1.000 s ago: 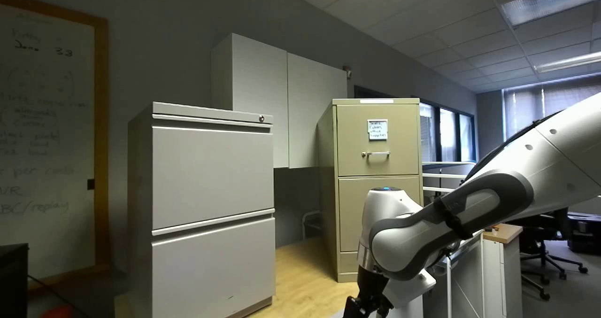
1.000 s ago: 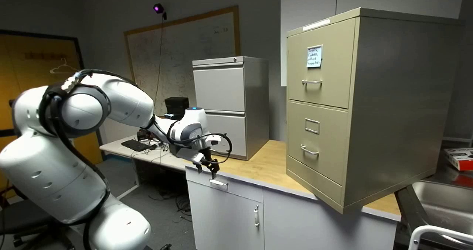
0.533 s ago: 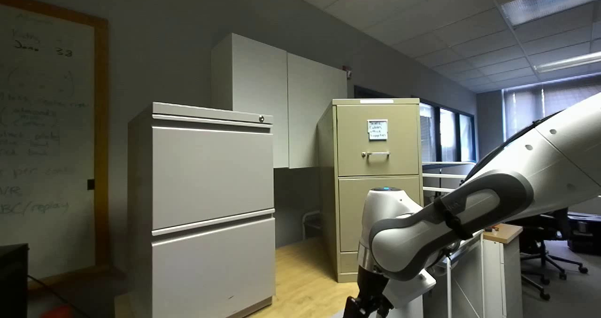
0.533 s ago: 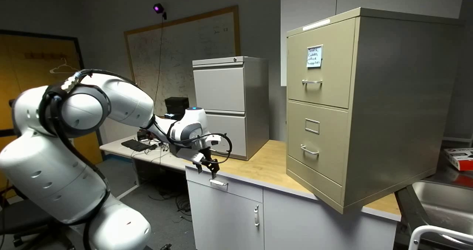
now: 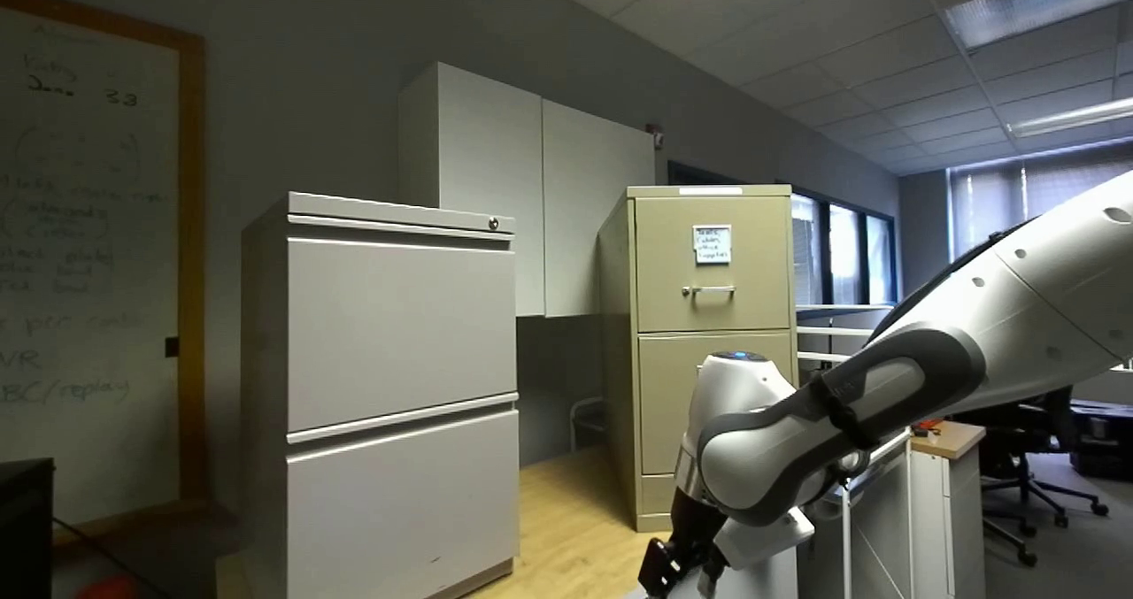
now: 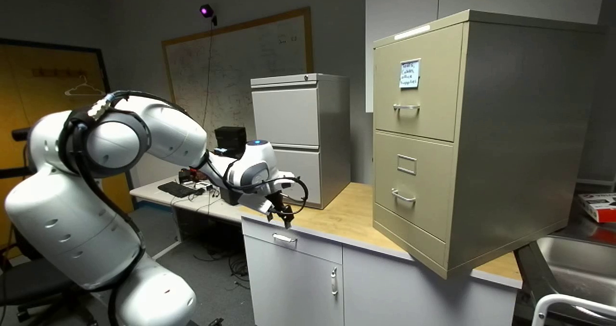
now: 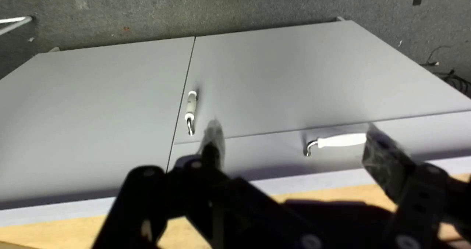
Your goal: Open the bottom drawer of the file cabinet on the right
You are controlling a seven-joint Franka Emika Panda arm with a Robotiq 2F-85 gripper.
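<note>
The tan file cabinet [image 6: 519,123] stands on the counter; it also shows in an exterior view [image 5: 617,334]. Its bottom drawer [image 6: 433,186] is shut, with a metal handle [image 6: 403,196] and an empty label frame. In an exterior view my arm covers much of the bottom drawer [image 5: 662,404]. My gripper [image 6: 278,221] is open and empty, pointing down near the counter's front edge, apart from the file cabinet and in front of the grey cabinet. In the wrist view the gripper [image 7: 293,129] has its fingers [image 7: 384,160] wide apart. The file cabinet cannot be made out there.
A grey two-drawer cabinet [image 6: 286,116] stands on the wooden counter [image 6: 344,215]. The counter base has a drawer handle [image 6: 284,238] and a door handle [image 6: 334,281] sticking out. A sink [image 6: 577,268] and white rail [image 6: 572,301] lie beside the file cabinet. A cable [image 6: 305,191] loops off the wrist.
The arm has shifted toward the file cabinet in an exterior view, and the gripper is slightly higher. The gripper stays open. The drawers have not moved.
</note>
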